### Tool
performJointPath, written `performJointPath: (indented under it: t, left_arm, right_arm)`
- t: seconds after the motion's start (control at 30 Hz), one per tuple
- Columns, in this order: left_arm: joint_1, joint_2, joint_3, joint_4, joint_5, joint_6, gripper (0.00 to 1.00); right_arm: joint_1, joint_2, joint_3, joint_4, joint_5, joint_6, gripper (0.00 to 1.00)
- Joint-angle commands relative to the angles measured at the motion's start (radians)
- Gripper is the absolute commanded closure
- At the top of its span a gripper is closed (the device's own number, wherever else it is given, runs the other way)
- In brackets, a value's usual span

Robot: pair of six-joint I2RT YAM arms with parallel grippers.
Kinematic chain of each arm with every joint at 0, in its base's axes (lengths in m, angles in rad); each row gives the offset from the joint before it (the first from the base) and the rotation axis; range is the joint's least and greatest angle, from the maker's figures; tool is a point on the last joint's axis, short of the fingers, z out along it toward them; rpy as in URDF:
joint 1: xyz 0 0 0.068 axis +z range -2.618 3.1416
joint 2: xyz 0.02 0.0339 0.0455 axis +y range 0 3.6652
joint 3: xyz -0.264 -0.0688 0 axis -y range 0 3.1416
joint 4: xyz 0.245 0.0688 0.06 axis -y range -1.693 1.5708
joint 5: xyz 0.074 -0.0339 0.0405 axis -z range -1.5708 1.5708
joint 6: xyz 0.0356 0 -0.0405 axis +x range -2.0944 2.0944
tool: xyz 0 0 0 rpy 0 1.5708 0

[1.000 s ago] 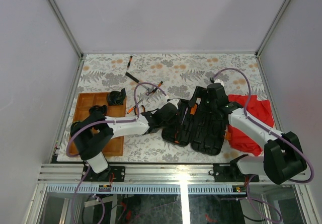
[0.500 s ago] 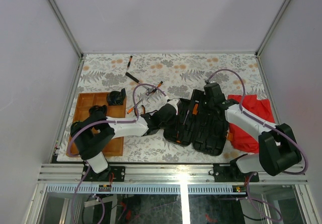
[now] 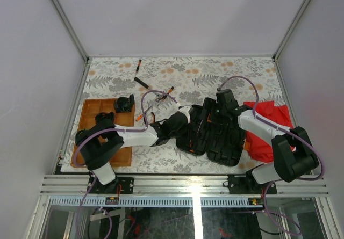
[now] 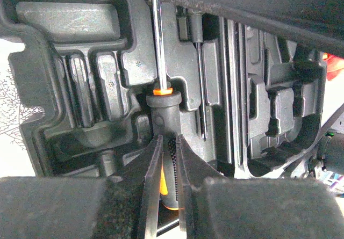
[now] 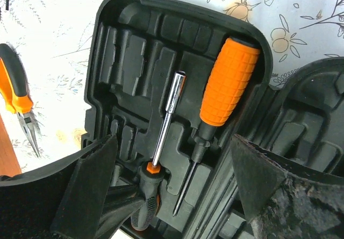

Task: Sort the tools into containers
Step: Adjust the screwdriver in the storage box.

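Note:
The black tool case [image 3: 215, 139] lies open in the middle of the table. My left gripper [image 4: 167, 139] is shut on the black-and-orange handle of a screwdriver [image 4: 163, 115], whose steel shaft [image 5: 167, 115] lies along a moulded slot of the case [image 5: 134, 51]. An orange-handled screwdriver [image 5: 229, 80] rests in the slot beside it. My right gripper [image 5: 172, 142] hovers above the same half of the case, open wide, holding nothing. Loose tools lie on the table: pliers [image 5: 19, 102], more pliers [image 3: 165, 94] and a screwdriver [image 3: 138, 65]. The wooden tray [image 3: 88, 122] sits at the left.
A red cloth [image 3: 271, 123] lies right of the case, partly under my right arm. A small black object [image 3: 124, 104] stands at the tray's far right corner. A slim black-handled tool [image 3: 141, 82] lies on the flowered table cover [image 3: 193, 72].
My right arm has swung left and now hangs over the case's middle, with its jaws a little narrower. The left gripper keeps its hold on the screwdriver handle in the case.

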Motion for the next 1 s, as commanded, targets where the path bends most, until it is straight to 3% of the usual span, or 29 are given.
performJointPath:
  t: [0.0,0.4,0.97]
  left_arm:
    - [-0.006,0.059,-0.042,-0.049,0.005,0.019,0.89]
    - [-0.006,0.054,-0.054,-0.037,0.006,0.018,0.9]
    - [-0.005,0.066,-0.042,-0.054,0.0,0.016,0.9]
  right_arm:
    - [-0.002,-0.004,0.047,-0.006,-0.007,-0.003,0.09]
    - [0.065,0.057,0.117,-0.07,0.108,0.109,0.25]
    - [0.067,0.141,0.198,-0.094,0.179,0.112,0.61]
